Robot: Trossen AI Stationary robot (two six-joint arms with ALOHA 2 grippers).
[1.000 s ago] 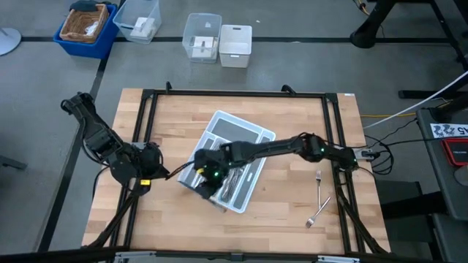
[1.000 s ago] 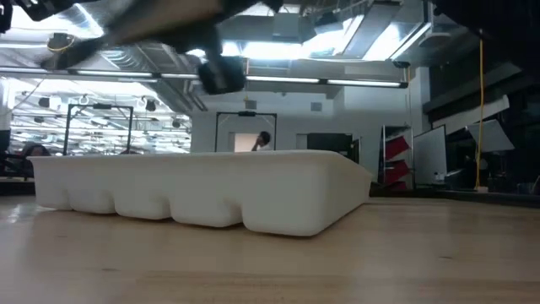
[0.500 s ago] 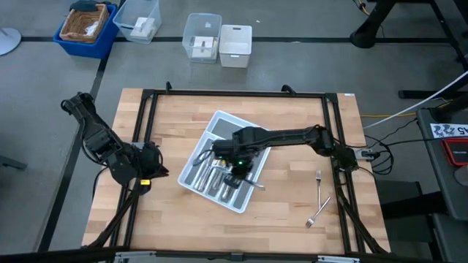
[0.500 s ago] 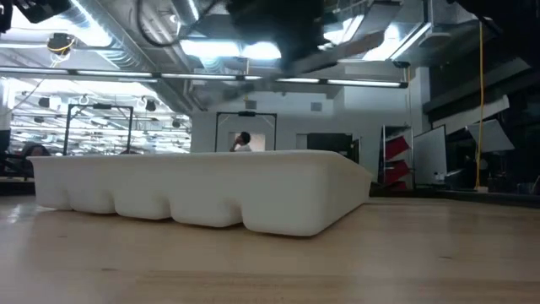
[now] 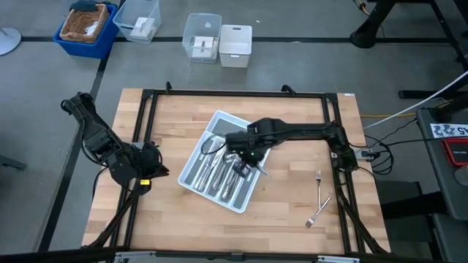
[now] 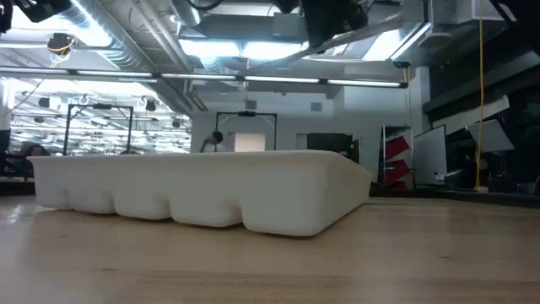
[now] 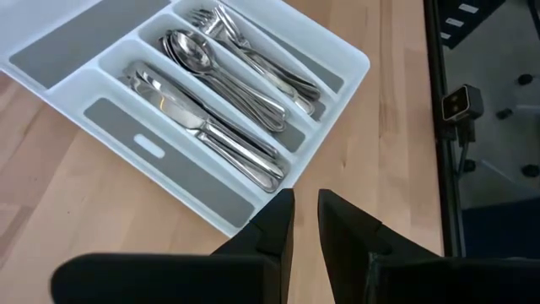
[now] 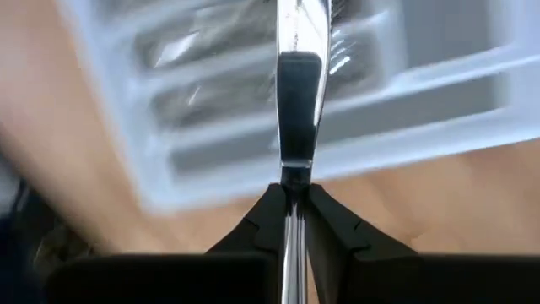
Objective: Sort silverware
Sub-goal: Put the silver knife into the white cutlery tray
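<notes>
Wooden planks make up the bench (image 5: pixel 292 212), which sits inside a black frame on a grey floor, with a blue bin (image 5: pixel 86 28) and three clear or white tubs (image 5: pixel 219 40) on the floor beyond its far edge. A light grey cutlery tray (image 5: pixel 212 131) lies at an angle near the middle of the bench. In the left wrist view its long compartments hold sorted silverware (image 7: pixel 221 100): knives in one, spoons in the next, forks in the one after, while the outermost long slot and the cross slot look bare.

The right gripper (image 5: pixel 252 162) reaches in from the right side of the bench and hangs above the tray's right-hand edge. Its fingers are pinched tight on a single slim piece of silverware (image 8: pixel 297 101), a knife whose shiny blade runs straight out between the fingertips over the tray.

Two forks (image 5: pixel 319 197) lie loose on the bare wood near the right edge of the bench, well apart from the tray, one just beyond the other.

The left gripper (image 5: pixel 155 172) waits off the left side of the tray near the bench's left rail, its fingers (image 7: pixel 272 230) nearly together with a narrow gap and nothing between them.

From table height the tray's white wall (image 6: pixel 211 190) fills the middle, with a lit room behind it.
</notes>
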